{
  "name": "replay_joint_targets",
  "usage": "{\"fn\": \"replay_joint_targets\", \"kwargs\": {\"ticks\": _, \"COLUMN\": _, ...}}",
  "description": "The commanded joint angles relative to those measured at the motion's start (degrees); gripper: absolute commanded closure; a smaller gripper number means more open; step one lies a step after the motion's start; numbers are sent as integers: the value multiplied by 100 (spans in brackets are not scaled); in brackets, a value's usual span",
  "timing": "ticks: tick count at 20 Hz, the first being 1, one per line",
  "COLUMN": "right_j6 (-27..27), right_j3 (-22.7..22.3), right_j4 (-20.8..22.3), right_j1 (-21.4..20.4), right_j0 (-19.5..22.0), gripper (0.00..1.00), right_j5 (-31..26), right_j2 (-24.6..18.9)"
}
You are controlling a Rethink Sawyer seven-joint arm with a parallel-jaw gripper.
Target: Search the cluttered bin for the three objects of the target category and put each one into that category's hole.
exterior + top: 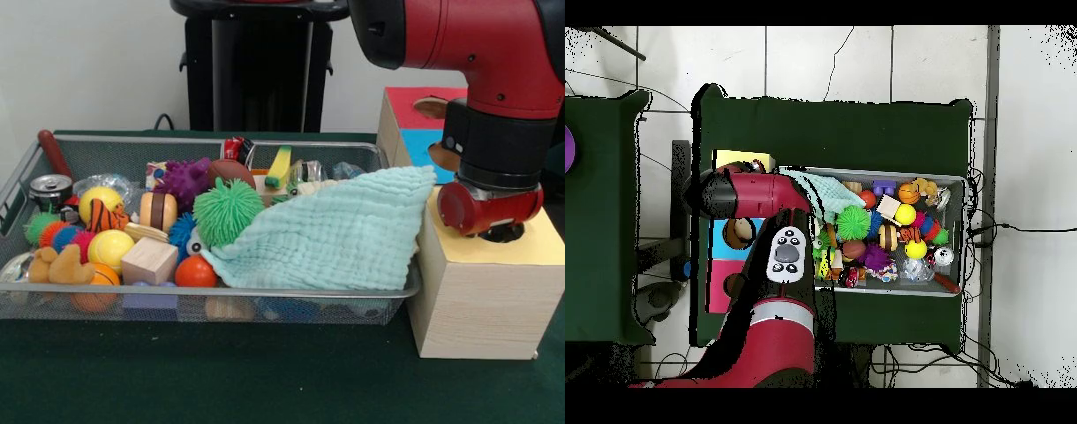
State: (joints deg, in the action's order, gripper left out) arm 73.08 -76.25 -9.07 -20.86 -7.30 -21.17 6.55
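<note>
The silver wire-mesh bin is full of toys and also shows in the overhead view. A clear-whitish crinkly wrapper lies at its back left, and another clear wrapper at its back right. I cannot pick out a confetti-print wrapper. My gripper is down inside the yellow-topped wood box, right of the bin, and covers the hole there. I cannot tell whether it holds anything. In the overhead view the arm hides the gripper.
A mint quilted cloth drapes over the bin's right end. Spiky balls, a green one and a purple one, wooden blocks, a can and small balls fill the bin. The blue-topped box and the red-topped box stand behind the yellow one.
</note>
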Motion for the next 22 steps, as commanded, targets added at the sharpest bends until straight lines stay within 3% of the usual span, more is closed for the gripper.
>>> {"fn": "replay_joint_targets", "kwargs": {"ticks": 1, "right_j6": 630, "right_j3": -441, "right_j4": 433, "right_j1": 816, "right_j0": 142, "gripper": 100, "right_j5": 240, "right_j2": -567}}
{"fn": "replay_joint_targets", "kwargs": {"ticks": 12, "right_j6": 572, "right_j3": -285, "right_j4": 491, "right_j1": 982, "right_j0": -21, "gripper": 100, "right_j5": -152, "right_j2": -290}}
{"fn": "replay_joint_targets", "kwargs": {"ticks": 22, "right_j6": 425, "right_j3": -297, "right_j4": 487, "right_j1": 971, "right_j0": 52, "gripper": 100, "right_j5": -414, "right_j2": -378}}
